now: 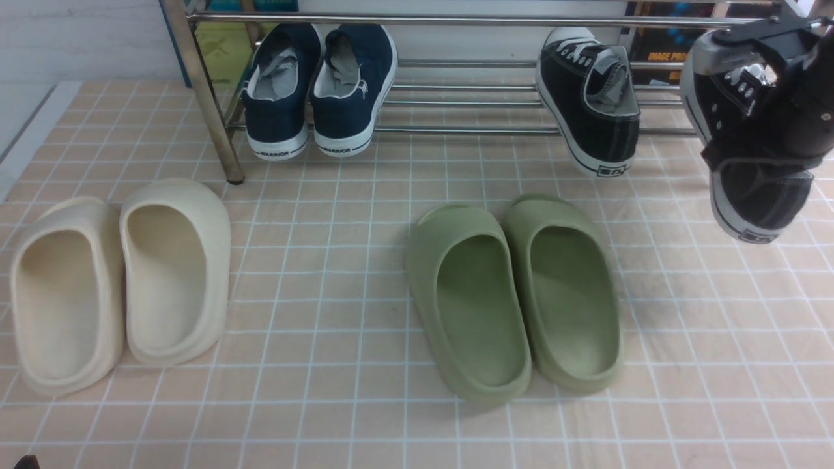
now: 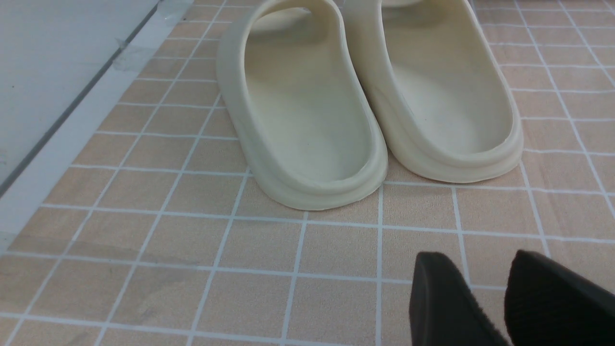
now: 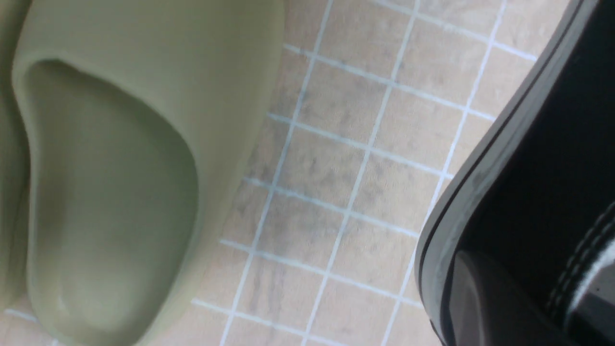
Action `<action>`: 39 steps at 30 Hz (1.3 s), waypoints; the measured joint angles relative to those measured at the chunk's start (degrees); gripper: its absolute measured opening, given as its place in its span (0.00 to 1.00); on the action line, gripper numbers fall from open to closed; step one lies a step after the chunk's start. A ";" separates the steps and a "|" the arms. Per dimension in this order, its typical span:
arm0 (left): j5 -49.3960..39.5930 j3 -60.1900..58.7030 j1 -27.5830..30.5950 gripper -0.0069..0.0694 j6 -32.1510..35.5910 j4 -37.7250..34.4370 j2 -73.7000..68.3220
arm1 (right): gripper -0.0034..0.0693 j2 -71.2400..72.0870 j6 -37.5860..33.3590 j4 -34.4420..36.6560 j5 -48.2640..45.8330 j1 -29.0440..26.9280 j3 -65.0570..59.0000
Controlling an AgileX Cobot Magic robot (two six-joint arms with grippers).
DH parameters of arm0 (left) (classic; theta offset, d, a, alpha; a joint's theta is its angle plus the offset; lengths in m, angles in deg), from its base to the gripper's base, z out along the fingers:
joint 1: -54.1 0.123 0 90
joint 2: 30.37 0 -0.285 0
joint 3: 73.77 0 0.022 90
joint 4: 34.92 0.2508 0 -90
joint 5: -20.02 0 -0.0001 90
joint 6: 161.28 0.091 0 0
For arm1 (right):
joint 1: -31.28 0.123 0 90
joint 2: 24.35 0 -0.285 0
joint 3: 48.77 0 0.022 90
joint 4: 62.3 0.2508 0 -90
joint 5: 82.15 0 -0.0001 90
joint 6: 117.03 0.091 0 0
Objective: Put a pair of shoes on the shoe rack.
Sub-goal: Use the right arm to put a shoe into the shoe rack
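One black sneaker (image 1: 589, 111) rests tilted on the lower bars of the chrome shoe rack (image 1: 469, 130), toe to the back, heel hanging over the front bar. My right gripper (image 1: 772, 140) is shut on the second black sneaker (image 1: 756, 202) and holds it in the air at the far right, in front of the rack's right end. That sneaker's white sole and black side fill the right part of the right wrist view (image 3: 528, 168). My left gripper (image 2: 485, 274) is open and empty, low over the tiled floor, just short of the cream slippers.
Navy WARRIOR sneakers (image 1: 319, 91) sit on the rack's left part. Green foam slippers (image 1: 515, 293) lie on the floor at centre, also in the right wrist view (image 3: 120, 168). Cream foam slippers (image 1: 117, 280) lie at the left (image 2: 365, 96). A rack leg (image 1: 208, 104) stands at the left.
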 joint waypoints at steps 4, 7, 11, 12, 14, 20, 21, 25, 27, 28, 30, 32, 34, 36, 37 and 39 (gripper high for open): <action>0.00 0.00 0.00 0.40 0.00 0.00 0.00 | 0.05 -5.02 -1.17 0.00 -1.14 0.00 5.90; 0.00 0.00 0.00 0.40 0.00 0.00 0.00 | 0.05 -9.53 -1.92 0.05 -1.80 0.00 11.60; 0.00 0.00 0.00 0.40 0.00 0.00 0.00 | 0.05 -14.82 -2.98 0.05 -2.01 0.00 18.90; 0.00 0.00 0.00 0.40 0.00 0.00 0.00 | 0.05 -15.88 -3.40 0.05 -2.06 0.00 20.38; 0.00 0.00 0.00 0.40 0.00 0.00 0.00 | 0.05 -18.36 -4.28 0.05 -2.06 0.00 23.59; 0.00 0.00 0.00 0.40 0.00 0.00 0.00 | 0.05 -23.33 -5.53 0.05 -1.50 0.00 31.22; 0.00 0.00 0.00 0.40 0.00 0.00 0.00 | 0.05 -23.42 -5.52 0.05 -1.50 0.00 31.33; 0.00 0.00 0.00 0.40 0.00 0.00 0.00 | 0.06 -24.81 -5.67 -0.06 0.66 0.00 32.01; 0.00 0.00 0.00 0.40 0.00 0.00 0.00 | 0.07 -25.31 -5.67 -0.09 1.02 0.00 32.01; 0.00 0.00 0.00 0.40 0.00 0.00 0.00 | 0.08 -25.36 -5.67 -0.12 1.17 0.00 32.01; 0.00 0.00 0.00 0.40 0.00 0.00 0.00 | 0.11 -25.41 -5.67 -0.12 1.15 0.00 32.01; 0.00 0.00 0.00 0.40 0.00 0.00 0.00 | 0.20 -25.30 -5.67 -0.12 2.37 0.00 32.21; 0.00 0.00 0.00 0.40 0.00 0.00 0.00 | 0.31 -24.96 -5.67 -0.12 3.03 0.00 32.55; 0.00 0.00 0.00 0.40 0.00 0.00 0.00 | 0.42 -23.84 -5.67 -0.12 2.01 0.00 32.55; 0.00 0.00 0.00 0.40 0.00 0.00 0.00 | 0.46 -23.37 -5.67 -0.05 1.31 0.00 32.55; 0.00 0.00 0.00 0.40 0.00 0.00 0.00 | 0.56 -21.56 -5.67 0.29 -0.90 0.00 32.60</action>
